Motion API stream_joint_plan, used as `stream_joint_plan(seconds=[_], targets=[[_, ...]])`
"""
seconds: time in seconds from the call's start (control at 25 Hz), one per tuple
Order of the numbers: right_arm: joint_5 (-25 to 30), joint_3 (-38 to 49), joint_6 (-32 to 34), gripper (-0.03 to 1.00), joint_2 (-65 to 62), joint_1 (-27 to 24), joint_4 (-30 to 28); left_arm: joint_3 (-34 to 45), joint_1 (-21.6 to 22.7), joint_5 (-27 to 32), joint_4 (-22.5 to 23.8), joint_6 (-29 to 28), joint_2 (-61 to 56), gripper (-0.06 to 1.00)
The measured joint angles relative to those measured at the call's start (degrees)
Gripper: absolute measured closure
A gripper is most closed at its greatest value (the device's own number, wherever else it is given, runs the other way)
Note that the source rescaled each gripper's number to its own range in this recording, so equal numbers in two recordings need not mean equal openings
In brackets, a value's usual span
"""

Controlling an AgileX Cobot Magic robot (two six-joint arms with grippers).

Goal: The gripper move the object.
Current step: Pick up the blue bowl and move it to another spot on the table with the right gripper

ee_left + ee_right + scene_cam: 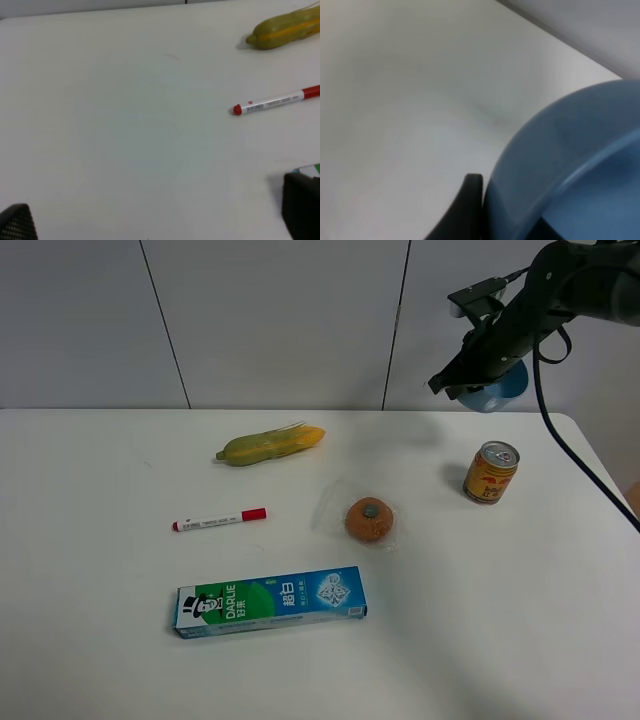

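Light-blue bowl (500,390), upper right, aloft in right gripper (468,380).
Likely light, stiff, slick plastic; jaws pinch its rim. Left gripper (159,216) jaws apart, empty.

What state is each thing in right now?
right gripper: shut on the bowl, raised in the air
bowl: held aloft
left gripper: open, empty
drink can: upright
marker: capped, lying flat
corn: lying on its side
toothpaste box: lying flat
bun: in clear wrapper
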Motion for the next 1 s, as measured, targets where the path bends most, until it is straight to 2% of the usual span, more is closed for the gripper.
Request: stream_joint_plan(seconds=[0.4,0.72,0.8,1.0], targets=[[-0.1,-5.7,1.6,0.97,9.5,0.0,-0.4,0.0,0.0,0.0,0.0,0.0,0.0,-0.06],[-0.4,-6.1,1.8,0.95,11.5,0.0,-0.6,0.0,0.0,0.0,0.0,0.0,0.0,-0.06],[-0.6,-6.2,1.8,0.90,11.6,0.0,-0.8,0.0,0.0,0.0,0.0,0.0,0.0,-0.06],[-1.9,-6.2,1.9,0.66,11.7,0.0,-0.8,0.0,0.0,0.0,0.0,0.0,0.0,-0.06]])
